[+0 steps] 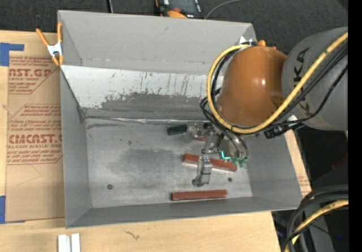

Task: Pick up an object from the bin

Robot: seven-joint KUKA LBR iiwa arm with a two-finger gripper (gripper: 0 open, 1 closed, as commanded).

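Lower centre of bin: a reddish-brown flat bar lies along the near wall, long axis left-right. Just above it the gripper stands over a second red bar. That bar also lies roughly left-right, and most of it runs right of the tip. Jaw state and contact: cannot tell. Farther up lies a dark stubby piece.

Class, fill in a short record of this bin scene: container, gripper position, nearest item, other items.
container: grey metal bin
gripper position: gripper low in the bin's right half
nearest item: red bar, lying flat, crossed by the gripper in this view
other items: brown bar near the front wall; small dark piece toward the back
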